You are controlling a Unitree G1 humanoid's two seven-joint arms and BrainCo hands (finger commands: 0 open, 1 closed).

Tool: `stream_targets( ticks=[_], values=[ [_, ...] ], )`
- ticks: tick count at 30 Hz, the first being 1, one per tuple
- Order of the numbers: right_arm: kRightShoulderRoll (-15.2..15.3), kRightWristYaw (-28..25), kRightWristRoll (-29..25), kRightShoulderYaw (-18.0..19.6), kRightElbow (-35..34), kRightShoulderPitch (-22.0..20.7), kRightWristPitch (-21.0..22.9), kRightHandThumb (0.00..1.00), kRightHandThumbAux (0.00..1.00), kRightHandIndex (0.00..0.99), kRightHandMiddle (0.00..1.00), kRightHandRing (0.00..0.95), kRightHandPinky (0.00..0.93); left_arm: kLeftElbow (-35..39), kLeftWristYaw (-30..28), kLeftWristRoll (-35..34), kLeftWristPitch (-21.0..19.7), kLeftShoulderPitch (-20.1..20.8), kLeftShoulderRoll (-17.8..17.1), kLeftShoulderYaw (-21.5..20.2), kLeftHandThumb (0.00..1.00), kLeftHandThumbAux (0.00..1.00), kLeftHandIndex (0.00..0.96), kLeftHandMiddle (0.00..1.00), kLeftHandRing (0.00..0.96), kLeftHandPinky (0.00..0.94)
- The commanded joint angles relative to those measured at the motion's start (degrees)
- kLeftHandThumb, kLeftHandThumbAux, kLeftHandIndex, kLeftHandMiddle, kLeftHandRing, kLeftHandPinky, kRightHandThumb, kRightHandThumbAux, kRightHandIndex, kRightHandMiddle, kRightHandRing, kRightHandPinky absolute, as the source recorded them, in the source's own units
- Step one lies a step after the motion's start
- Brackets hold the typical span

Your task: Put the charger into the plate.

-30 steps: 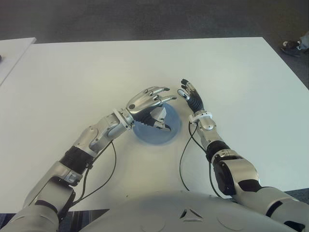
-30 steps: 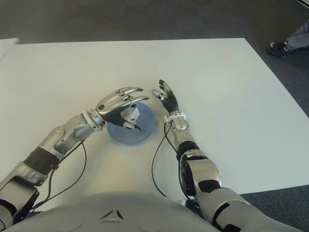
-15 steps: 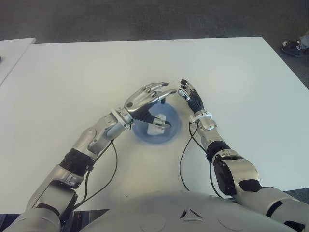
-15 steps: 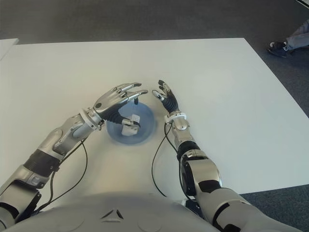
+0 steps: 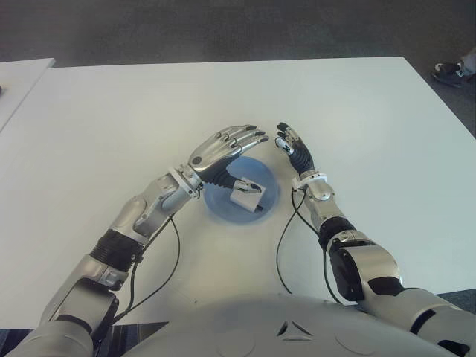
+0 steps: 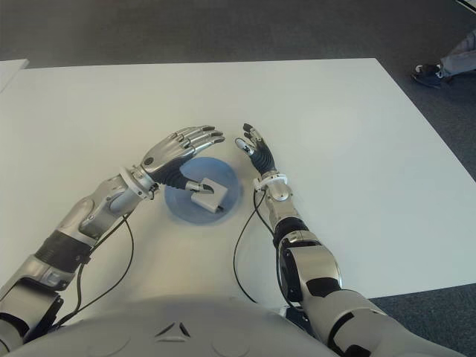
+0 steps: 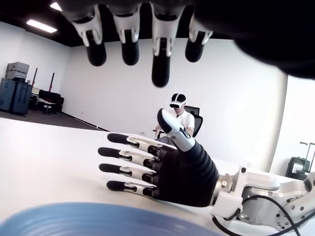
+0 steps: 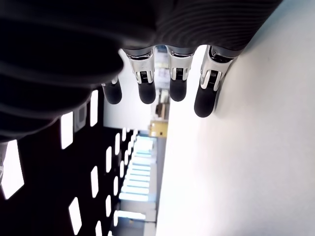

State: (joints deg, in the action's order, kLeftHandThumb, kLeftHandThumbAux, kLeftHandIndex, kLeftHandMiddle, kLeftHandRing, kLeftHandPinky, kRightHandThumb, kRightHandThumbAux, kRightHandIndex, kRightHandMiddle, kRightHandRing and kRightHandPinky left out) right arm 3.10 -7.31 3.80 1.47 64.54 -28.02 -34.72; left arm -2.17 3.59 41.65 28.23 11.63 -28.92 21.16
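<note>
A small white charger [image 5: 246, 193] lies inside the round blue plate [image 5: 271, 195] near the middle of the white table. My left hand [image 5: 223, 150] hovers above the plate's far left side, fingers spread and holding nothing. In the left wrist view its fingertips [image 7: 160, 73] hang at the top, well apart from the plate's blue rim [image 7: 98, 216] at the bottom. My right hand [image 5: 296, 152] shows just right of the plate, fingers straight and open; it appears again in the left wrist view as my right hand [image 7: 162, 164].
The white table [image 5: 372, 126] stretches wide on every side of the plate. A black cable [image 5: 281, 245] runs along my right forearm toward the near edge. Someone's shoe [image 5: 450, 72] shows on the dark floor beyond the table's far right corner.
My left hand let go of the charger, which now lies in the plate. The hand has lifted and moved back toward the plate's far left edge with fingers spread. The right hand stayed put.
</note>
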Motion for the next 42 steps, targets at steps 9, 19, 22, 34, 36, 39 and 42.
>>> stream_targets(
  ticks=[9, 19, 22, 34, 36, 39, 42],
  values=[
    [-0.5, -1.9, -0.2, -0.4, 2.6, 4.7, 4.8, 0.011, 0.411, 0.000, 0.000, 0.000, 0.000, 0.1, -2.8, -0.2, -0.7, -1.2, -0.3, -0.5, 0.130, 0.230, 0.000, 0.000, 0.000, 0.000],
    [-0.5, -1.8, -0.1, -0.7, 2.1, 4.9, 5.1, 0.014, 0.395, 0.000, 0.000, 0.000, 0.000, -0.4, -2.7, 0.6, -1.6, -1.2, -0.4, -0.9, 0.119, 0.247, 0.009, 0.000, 0.000, 0.000],
    [-0.5, -1.7, -0.1, -0.8, 2.1, 4.9, 5.2, 0.014, 0.388, 0.000, 0.000, 0.000, 0.000, -1.3, -2.6, -0.4, -1.8, -1.0, -0.3, -1.5, 0.116, 0.250, 0.016, 0.001, 0.000, 0.000],
    [-0.5, -1.7, -0.2, -0.8, 2.1, 4.8, 4.9, 0.000, 0.334, 0.000, 0.000, 0.000, 0.000, -24.5, -9.4, -38.2, 1.3, 1.1, 11.0, -15.2, 0.117, 0.379, 0.004, 0.011, 0.000, 0.000],
    [-0.6, -1.4, -0.2, -0.8, 2.1, 4.7, 4.9, 0.000, 0.327, 0.000, 0.000, 0.000, 0.000, -29.2, -11.0, -44.6, 0.0, 2.8, 14.5, -19.1, 0.109, 0.405, 0.002, 0.005, 0.000, 0.000],
    [-0.6, -0.8, -0.4, -0.5, 2.0, 4.7, 4.8, 0.000, 0.318, 0.000, 0.000, 0.000, 0.000, -36.3, -12.4, -50.6, 0.5, 5.0, 17.5, -24.0, 0.089, 0.469, 0.000, 0.001, 0.000, 0.001],
    [-0.6, -0.6, -0.7, -0.2, 1.9, 4.8, 4.6, 0.000, 0.321, 0.000, 0.000, 0.000, 0.000, -38.4, -13.8, -54.0, 0.5, 5.4, 19.1, -26.3, 0.077, 0.500, 0.000, 0.000, 0.000, 0.001]
  ],
)
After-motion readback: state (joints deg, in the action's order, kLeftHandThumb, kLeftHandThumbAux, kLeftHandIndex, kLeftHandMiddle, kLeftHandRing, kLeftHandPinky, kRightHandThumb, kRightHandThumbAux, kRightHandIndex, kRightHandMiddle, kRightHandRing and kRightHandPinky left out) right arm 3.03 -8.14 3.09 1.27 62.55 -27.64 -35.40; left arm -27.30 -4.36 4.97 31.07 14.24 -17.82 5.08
